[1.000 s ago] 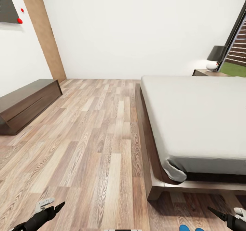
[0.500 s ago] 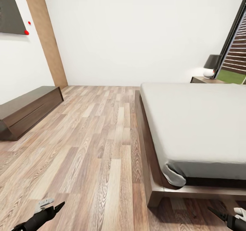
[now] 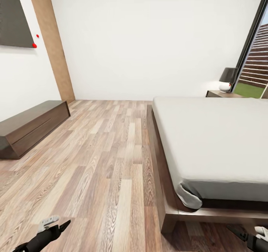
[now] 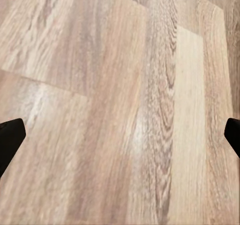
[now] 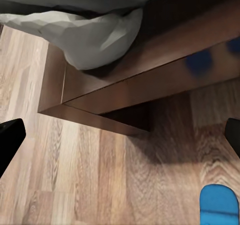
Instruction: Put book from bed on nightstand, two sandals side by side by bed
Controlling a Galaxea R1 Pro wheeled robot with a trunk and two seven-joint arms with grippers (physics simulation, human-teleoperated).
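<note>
The head view has tilted upward over the last second: the bed (image 3: pixel 208 140) and bench (image 3: pixel 29 127) sit lower in frame, and more wall shows. The camera moved, not the furniture. The nightstand (image 3: pixel 219 94) stands at right, beyond the bed. A blue sandal (image 5: pixel 218 205) lies on the floor (image 3: pixel 104 162) near the bed's corner (lower right of the right wrist view). No book is in sight. Left gripper (image 4: pixel 120 135) and right gripper (image 5: pixel 120 135) are spread wide, empty.
</note>
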